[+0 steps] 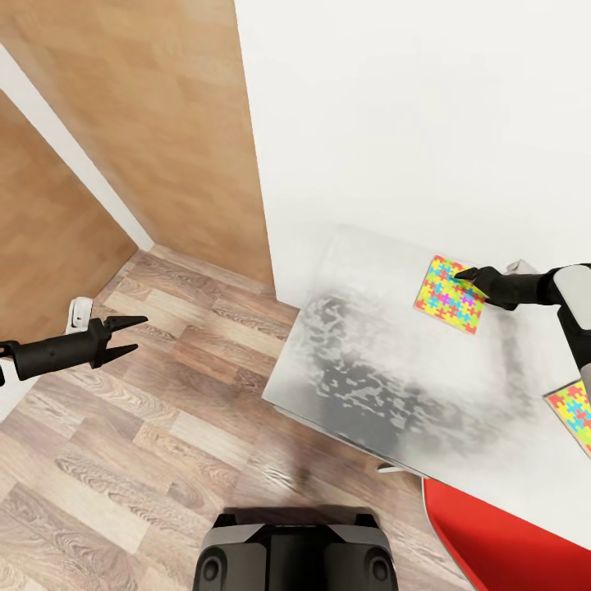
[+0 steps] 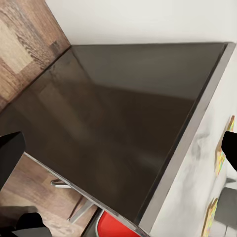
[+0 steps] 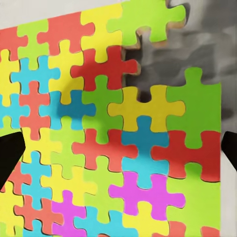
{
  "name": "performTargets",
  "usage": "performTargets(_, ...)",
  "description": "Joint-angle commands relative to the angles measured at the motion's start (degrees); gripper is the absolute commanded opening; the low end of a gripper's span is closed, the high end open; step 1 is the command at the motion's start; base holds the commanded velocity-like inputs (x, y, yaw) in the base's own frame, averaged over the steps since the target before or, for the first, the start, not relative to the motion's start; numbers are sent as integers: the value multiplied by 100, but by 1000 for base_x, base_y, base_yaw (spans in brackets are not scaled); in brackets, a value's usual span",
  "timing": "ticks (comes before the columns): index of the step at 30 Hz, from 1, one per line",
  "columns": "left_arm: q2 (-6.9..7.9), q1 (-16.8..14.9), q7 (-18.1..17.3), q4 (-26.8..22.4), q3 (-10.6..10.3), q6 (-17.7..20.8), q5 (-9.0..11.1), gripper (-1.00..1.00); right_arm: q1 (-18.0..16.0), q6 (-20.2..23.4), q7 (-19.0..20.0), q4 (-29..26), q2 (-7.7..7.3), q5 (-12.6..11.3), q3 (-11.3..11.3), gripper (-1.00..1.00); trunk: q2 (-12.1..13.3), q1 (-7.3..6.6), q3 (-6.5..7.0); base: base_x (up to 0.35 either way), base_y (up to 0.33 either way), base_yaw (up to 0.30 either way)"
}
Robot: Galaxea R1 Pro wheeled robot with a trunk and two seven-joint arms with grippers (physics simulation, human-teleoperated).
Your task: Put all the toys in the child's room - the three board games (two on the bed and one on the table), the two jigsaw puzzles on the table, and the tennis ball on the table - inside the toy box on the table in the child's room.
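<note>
Pale grey-white table (image 1: 369, 361) by white wall, right pincer (image 1: 465, 274) spread over multicoloured flat jigsaw square (image 1: 447, 294), second jigsaw square (image 1: 574, 410) near, left pincer (image 1: 131, 336) released above wood plank floor (image 1: 123, 460).

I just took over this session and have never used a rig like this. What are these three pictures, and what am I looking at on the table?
You are driving a two-armed wheeled robot in a simulation. The big picture comes from its head camera, looking down. The long pale grey-white table carries two thin multicoloured jigsaw puzzle squares: one at the right gripper, another at the picture's right edge. A red rounded object sits below the table edge.

The left gripper hangs open over the wood plank floor, holding nothing. Its wrist camera shows the table's dark, glossy upright side panel.

The right wrist camera looks straight down on the near puzzle, fingertips apart at either edge. Nothing is gripped yet.
</note>
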Motion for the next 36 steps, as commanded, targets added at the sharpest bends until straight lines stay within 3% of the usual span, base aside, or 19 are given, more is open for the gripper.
performTargets(1, 1, -4, 56, -3, 4, 21, 55, 100, -5, 1, -55, -4, -8, -60, 23, 100, -9, 3, -8, 0, 0, 15)
performTargets(9, 1, -4, 58, -3, 4, 21, 55, 100, -5, 1, -55, -4, -9, -62, 21, 100, -9, 3, -8, 0, 0, 120)
performTargets(36, 1, -3, 54, -3, 4, 21, 54, 100, -5, 1, -55, -25, -21, -69, 22, 100, -9, 3, -8, 0, 0, 251)
